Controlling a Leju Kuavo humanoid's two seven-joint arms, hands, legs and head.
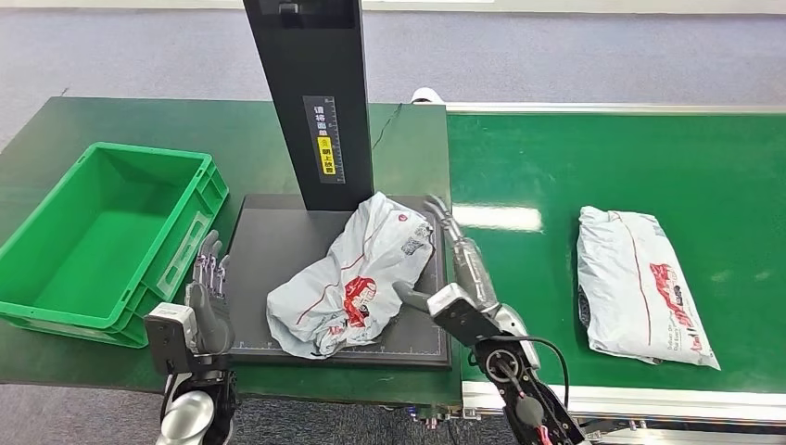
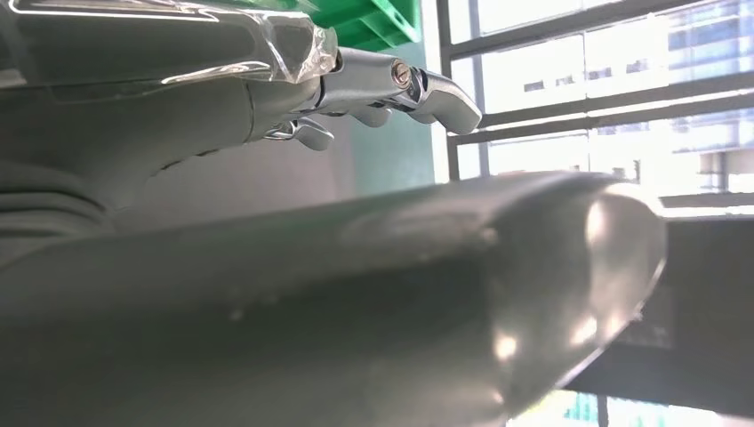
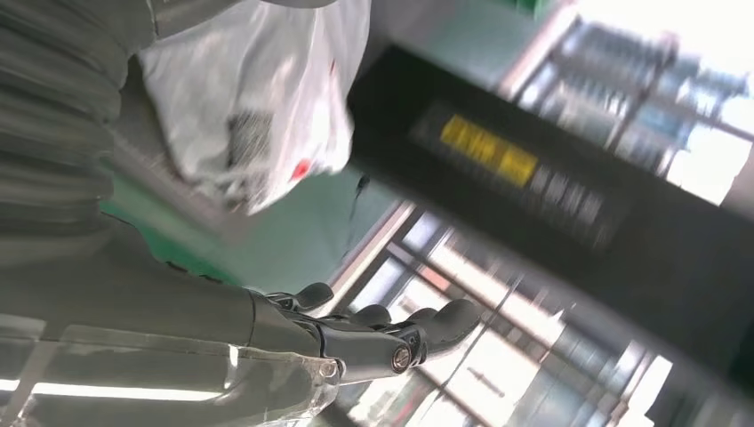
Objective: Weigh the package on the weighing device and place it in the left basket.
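So the right hand (image 1: 454, 269) sits at the right edge of the black scale platform (image 1: 278, 246), fingers stretched out straight and apart, nothing in it. Its thumb side looks like it's just beside the crumpled package (image 1: 357, 273), maybe brushing it, can't tell for sure. In the right wrist view the fingers (image 3: 391, 329) are extended with the package (image 3: 258, 107) close by.

The left hand (image 1: 209, 287) is at the platform's left edge, between the platform and the green basket (image 1: 56, 287), fingers up and slightly apart, holding nothing.

The package lies on the platform, right-hand half, bunched up. Its long axis runs diagonally: near end toward the platform's front edge, far end pointing up-right toward the black column (image 1: 310, 93) at the back of the platform.

A second, flatter package (image 1: 640, 283) lies well to the right of the platform on the green belt (image 1: 602, 167).
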